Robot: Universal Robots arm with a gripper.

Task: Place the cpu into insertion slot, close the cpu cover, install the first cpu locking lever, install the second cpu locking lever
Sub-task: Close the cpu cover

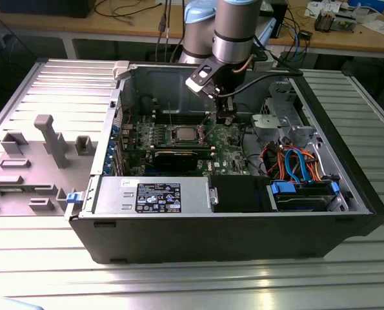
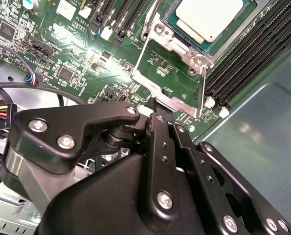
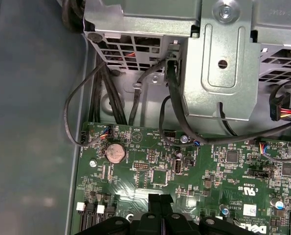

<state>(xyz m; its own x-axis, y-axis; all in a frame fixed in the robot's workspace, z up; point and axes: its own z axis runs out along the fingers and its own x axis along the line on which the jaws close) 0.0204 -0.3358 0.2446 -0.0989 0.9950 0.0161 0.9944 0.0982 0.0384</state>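
The cpu (image 2: 211,17) lies in the insertion slot (image 2: 174,44) of the green motherboard (image 2: 86,58). The cpu cover (image 2: 172,100) stands tilted open. Just beside its free edge is the gripper (image 2: 152,115), jaws pressed together, inside the computer case (image 1: 198,226)

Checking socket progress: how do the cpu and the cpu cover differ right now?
Pose: the cpu lies flat in the insertion slot; the cpu cover stands tilted up, open. Look: the cpu is a solid dull-grey plate; the cpu cover is a thin shiny frame with a window. Both are square silvery metal.
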